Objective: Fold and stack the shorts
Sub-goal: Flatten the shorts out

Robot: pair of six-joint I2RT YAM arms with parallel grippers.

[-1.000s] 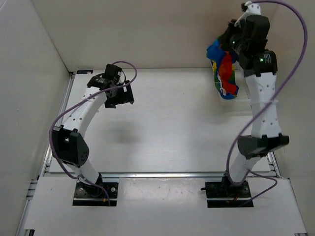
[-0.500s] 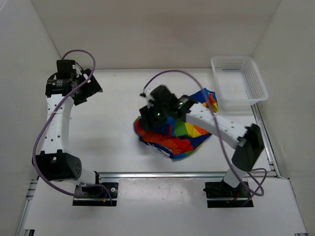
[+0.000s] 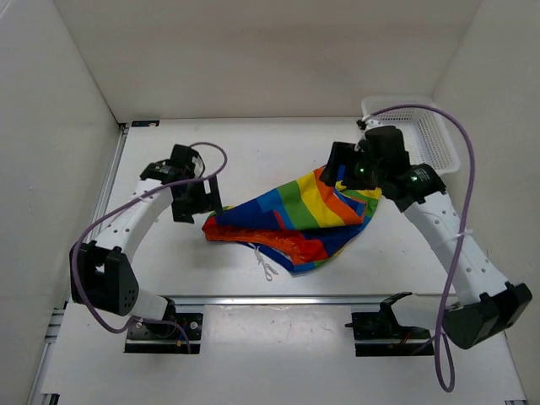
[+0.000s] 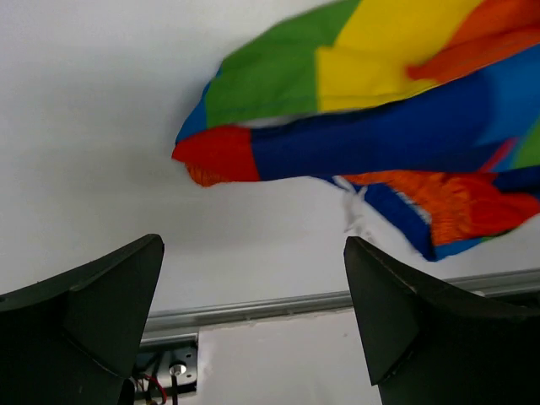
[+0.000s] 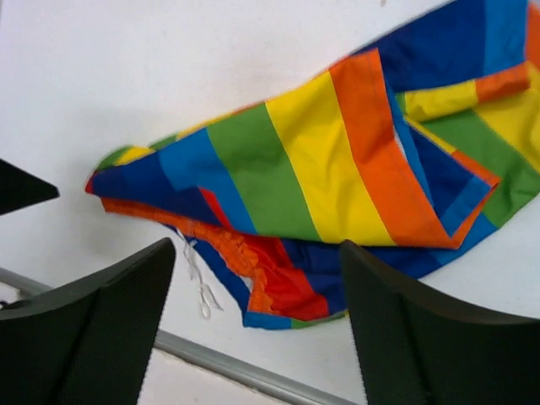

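Observation:
The rainbow-striped shorts lie crumpled and partly spread on the white table, near the middle. My left gripper is open just left of their left edge, not touching them. In the left wrist view the shorts lie beyond the wide-apart fingers of the gripper. My right gripper hovers open above the shorts' back right corner with nothing in it. In the right wrist view the shorts fill the space under the open gripper.
A white mesh basket stands at the back right corner, partly behind my right arm. A white drawstring trails from the shorts toward the metal rail at the near edge. White walls close in the left, back and right.
The right gripper carried the shorts from high at the back right down to the table, then opened and let go. The left arm swung in to the shorts' left edge.

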